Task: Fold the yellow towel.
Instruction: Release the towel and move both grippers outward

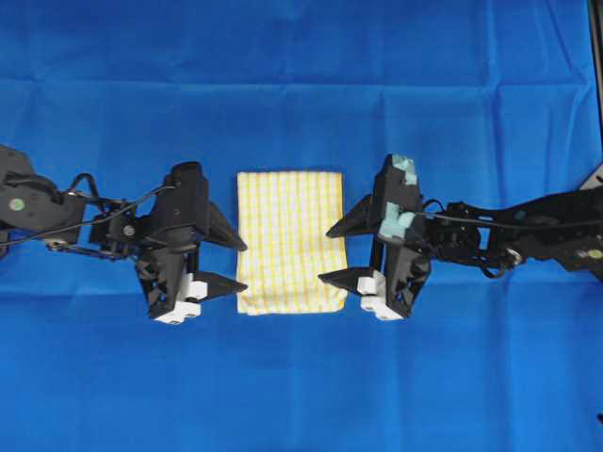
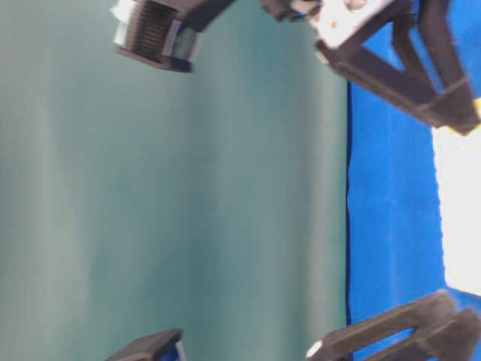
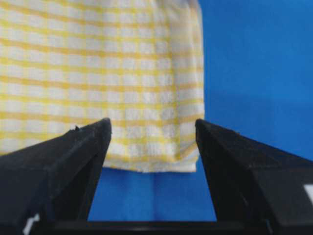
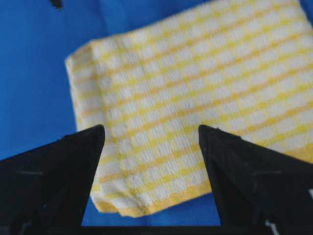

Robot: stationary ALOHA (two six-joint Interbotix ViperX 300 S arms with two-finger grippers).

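With both jaws spread wide and nothing between them, the left tool (image 1: 226, 264) and the right tool (image 1: 339, 252) flank the yellow towel (image 1: 289, 241), one at each side edge, their tips close to or over its hem. The towel lies between them as a compact folded rectangle on the blue cloth (image 1: 301, 85) that covers the desk, so the fold looks largely done.

The risks from here appear to lie in the withdrawal. A fingertip dragging across the hem could catch the top layer and peel it open or skew the stack. The lower corner nearest the right tool looks slightly puffed and uneven in its wrist view, so that layer may spring up unaided. A low retreat could also snag and ruck the blue cloth, shifting the towel with it.
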